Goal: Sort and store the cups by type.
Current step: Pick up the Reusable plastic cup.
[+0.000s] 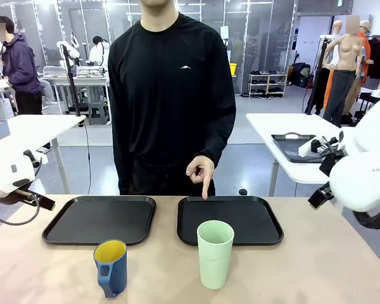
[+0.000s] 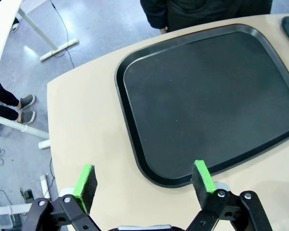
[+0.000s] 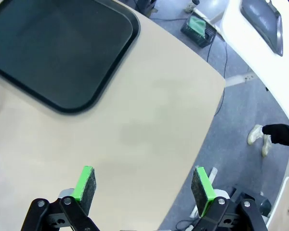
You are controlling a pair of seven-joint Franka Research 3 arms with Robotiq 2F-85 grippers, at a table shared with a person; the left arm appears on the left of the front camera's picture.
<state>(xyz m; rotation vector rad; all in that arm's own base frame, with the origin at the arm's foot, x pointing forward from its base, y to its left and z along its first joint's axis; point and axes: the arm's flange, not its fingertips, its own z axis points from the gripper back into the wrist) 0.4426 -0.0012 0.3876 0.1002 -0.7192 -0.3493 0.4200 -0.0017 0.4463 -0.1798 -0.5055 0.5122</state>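
Observation:
A tall pale mint-green tumbler [image 1: 215, 253] stands upright near the table's front, just before the right black tray [image 1: 230, 220]. Left of it stands a shorter dark-blue mug [image 1: 111, 266] with a yellow inside, its handle toward the front. Behind the mug lies the left black tray [image 1: 100, 219], bare. The person's hand [image 1: 201, 172] points a finger down at the right tray's far rim. My left gripper [image 2: 143, 182] hangs open over the table's left edge beside the left tray [image 2: 209, 96]. My right gripper [image 3: 143, 185] is open above bare table near the right tray's corner [image 3: 58, 48].
The person stands at the far side, close to the table edge. Both white arms sit at the table's left and right ends in the front view. White tables stand behind on both sides; the right one carries another black tray [image 1: 297, 147].

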